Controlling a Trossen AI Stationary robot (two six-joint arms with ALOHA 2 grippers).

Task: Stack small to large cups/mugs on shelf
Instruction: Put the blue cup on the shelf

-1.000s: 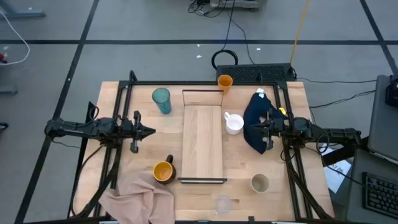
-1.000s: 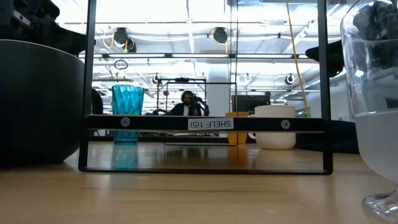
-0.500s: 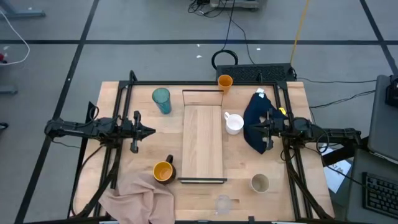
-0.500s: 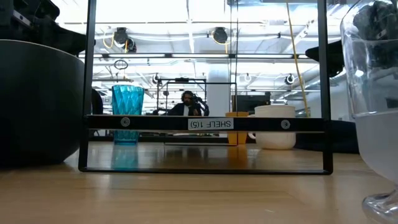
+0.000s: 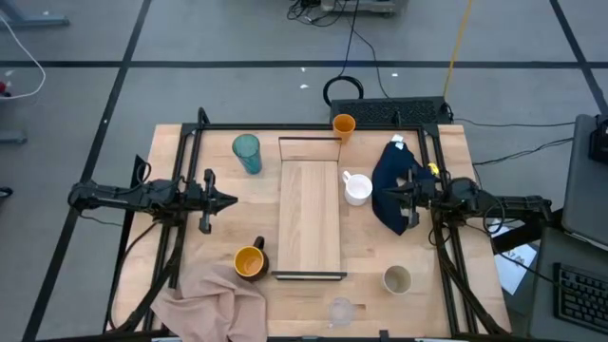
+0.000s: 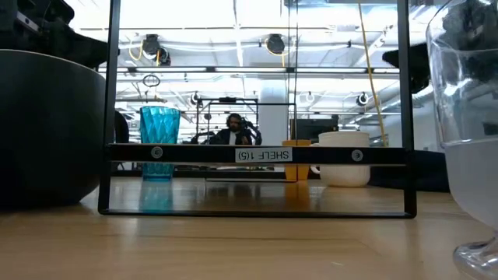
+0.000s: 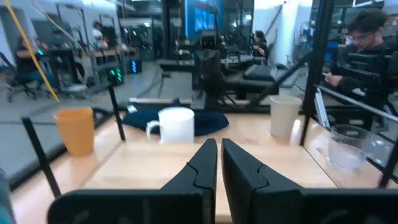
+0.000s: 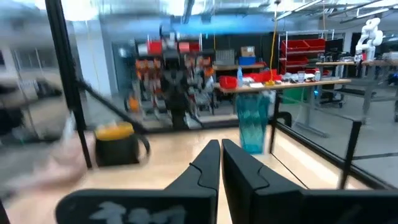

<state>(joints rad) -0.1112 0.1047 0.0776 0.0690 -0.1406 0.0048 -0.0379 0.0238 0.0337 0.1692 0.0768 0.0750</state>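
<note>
L gripper (image 5: 231, 200): clenched, empty, parked at table's L side, likely waiting.
Teal tumbler (image 5: 247, 153): upright, L of shelf.
Dark mug (image 5: 251, 261): near shelf's front L corner.
Shelf (image 5: 311, 217): centre, bare; nothing stacked yet.
White mug (image 5: 357, 188): just R of shelf.
R gripper (image 5: 388, 197): clenched, empty, over blue cloth (image 5: 391, 185).

Wooden table (image 5: 446, 161), bare pale shelf (image 5: 310, 218) at centre, six cups, two cloths around it
</note>
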